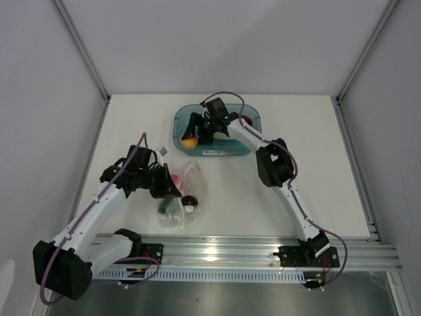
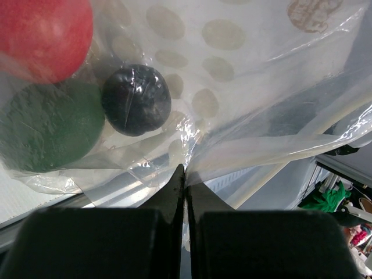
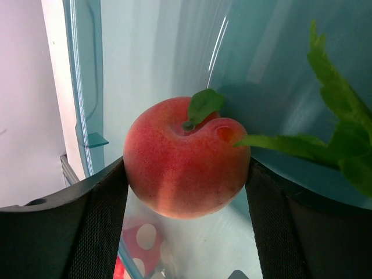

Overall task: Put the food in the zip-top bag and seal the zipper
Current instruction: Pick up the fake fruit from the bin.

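The clear zip-top bag (image 1: pixel 191 187) lies on the white table left of centre. Through its plastic I see a red fruit (image 2: pixel 46 35), a green one (image 2: pixel 46 128) and a dark purple one (image 2: pixel 136 99). My left gripper (image 2: pixel 185 174) is shut on a fold of the bag's edge (image 2: pixel 244 151); it also shows in the top view (image 1: pixel 172 189). The zipper strip is not distinct. My right gripper (image 3: pixel 187 174) is inside the teal tub (image 1: pixel 245 150), its pads (image 3: pixel 104 197) pressed on both sides of a peach (image 3: pixel 180 145).
A green leafy toy (image 3: pixel 340 139) lies in the tub right of the peach, and a dark red piece (image 1: pixel 247 122) sits at the tub's right end. A metal rail (image 1: pixel 250 253) runs along the near edge. Enclosure walls stand on three sides.
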`<action>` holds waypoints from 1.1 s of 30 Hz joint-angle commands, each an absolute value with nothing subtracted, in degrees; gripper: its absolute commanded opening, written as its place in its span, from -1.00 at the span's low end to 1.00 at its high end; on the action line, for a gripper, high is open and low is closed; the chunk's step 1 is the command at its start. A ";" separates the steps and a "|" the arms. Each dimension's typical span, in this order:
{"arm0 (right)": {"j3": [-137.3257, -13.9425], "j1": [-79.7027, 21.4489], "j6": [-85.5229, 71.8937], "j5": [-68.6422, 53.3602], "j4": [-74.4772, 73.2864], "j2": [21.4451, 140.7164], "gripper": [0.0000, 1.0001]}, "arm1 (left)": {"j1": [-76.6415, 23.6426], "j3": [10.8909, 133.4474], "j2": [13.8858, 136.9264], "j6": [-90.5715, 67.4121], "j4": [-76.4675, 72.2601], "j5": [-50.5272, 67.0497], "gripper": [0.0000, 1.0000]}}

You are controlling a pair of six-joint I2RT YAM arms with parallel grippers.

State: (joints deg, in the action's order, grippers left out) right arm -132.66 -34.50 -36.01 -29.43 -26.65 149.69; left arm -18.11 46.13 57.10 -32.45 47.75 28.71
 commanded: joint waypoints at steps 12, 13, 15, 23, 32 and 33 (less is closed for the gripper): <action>-135.79 -32.70 -37.00 -32.25 -24.08 146.17 -0.93 | -16.44 47.55 58.97 -31.11 46.32 31.19 -0.99; -135.88 -32.61 -36.39 -32.34 -24.17 145.55 -0.98 | -16.35 47.11 59.15 -31.37 45.54 32.16 -0.99; -135.79 -32.26 -35.69 -32.26 -24.87 143.19 -1.00 | -16.17 46.67 59.32 -31.90 44.91 32.61 -0.99; -133.60 -31.47 -29.46 -31.90 -30.67 134.57 -1.00 | -15.91 46.50 59.06 -33.66 43.68 33.84 -0.99; -119.64 -31.90 -21.98 -29.45 -34.45 119.11 -1.00 | -15.82 45.00 57.75 -36.56 42.01 35.33 -0.99; -118.05 -31.99 -21.54 -28.83 -34.63 117.53 -1.00 | -15.82 44.83 57.57 -36.91 41.66 35.51 -0.99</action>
